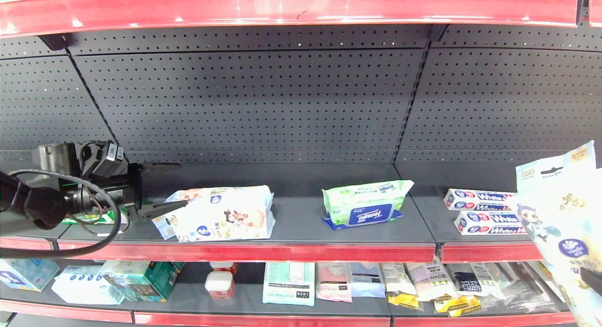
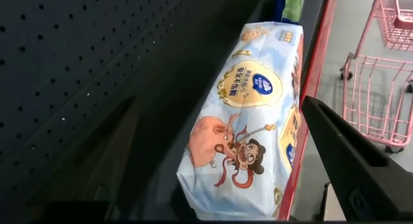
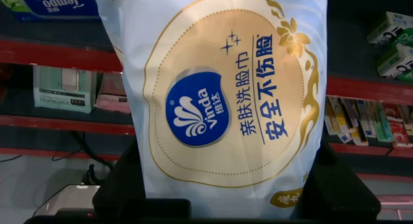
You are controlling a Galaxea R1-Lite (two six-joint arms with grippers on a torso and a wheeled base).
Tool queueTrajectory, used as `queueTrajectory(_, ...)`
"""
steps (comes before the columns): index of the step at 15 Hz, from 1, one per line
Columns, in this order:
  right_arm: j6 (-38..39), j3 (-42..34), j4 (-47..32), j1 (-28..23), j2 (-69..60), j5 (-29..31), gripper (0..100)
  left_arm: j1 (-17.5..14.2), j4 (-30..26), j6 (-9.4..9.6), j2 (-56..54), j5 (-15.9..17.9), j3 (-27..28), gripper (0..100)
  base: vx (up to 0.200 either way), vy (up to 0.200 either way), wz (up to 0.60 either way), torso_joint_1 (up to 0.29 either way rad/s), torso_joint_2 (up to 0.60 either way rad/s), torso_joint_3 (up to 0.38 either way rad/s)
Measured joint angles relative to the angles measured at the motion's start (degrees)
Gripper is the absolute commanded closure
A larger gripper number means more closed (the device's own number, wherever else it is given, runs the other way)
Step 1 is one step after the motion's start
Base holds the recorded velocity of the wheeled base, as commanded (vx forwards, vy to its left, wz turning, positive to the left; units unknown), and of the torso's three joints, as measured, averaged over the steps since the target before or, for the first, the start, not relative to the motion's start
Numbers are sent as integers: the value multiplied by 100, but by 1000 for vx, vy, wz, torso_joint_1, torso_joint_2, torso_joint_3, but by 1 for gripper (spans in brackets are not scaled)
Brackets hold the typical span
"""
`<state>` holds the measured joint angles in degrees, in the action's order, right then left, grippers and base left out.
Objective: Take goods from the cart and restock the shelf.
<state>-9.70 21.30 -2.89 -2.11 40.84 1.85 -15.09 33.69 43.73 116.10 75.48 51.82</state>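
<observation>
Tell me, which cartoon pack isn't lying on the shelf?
The right-hand cartoon pack, held up by the right gripper. The left-hand cartoon pack lies flat on the shelf.

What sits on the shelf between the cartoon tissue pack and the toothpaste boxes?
A green and blue wipes pack, as the head view shows.

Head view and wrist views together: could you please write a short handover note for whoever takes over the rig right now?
Left gripper: open, at the left end of the cartoon pack, which lies flat on the middle shelf.
Right gripper: shut on a second white pack, held upright in front of the shelf's right side, near the toothpaste boxes.
Done: one pack shelved.
Left: place the held pack, probably beside the first, then fetch more from the pink cart.
</observation>
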Motion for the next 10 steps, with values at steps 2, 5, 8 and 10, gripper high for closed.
queueTrajectory(2,-1,9,0,7,6,0,100,-69,-6,-402,-41,-5,21,0,0,0,0,0,0,0)
queueTrajectory(5,-11,15,0,18,11,0,100,-155,-6,-1401,-63,-33,10,0,0,0,0,0,0,0)
queueTrajectory(8,-12,17,0,18,11,0,100,-183,2,-1801,-65,-466,160,0,0,0,0,0,0,0)
queueTrajectory(10,-15,6,-1,18,11,0,100,-177,145,-1864,-61,-822,247,0,0,0,0,0,0,0)
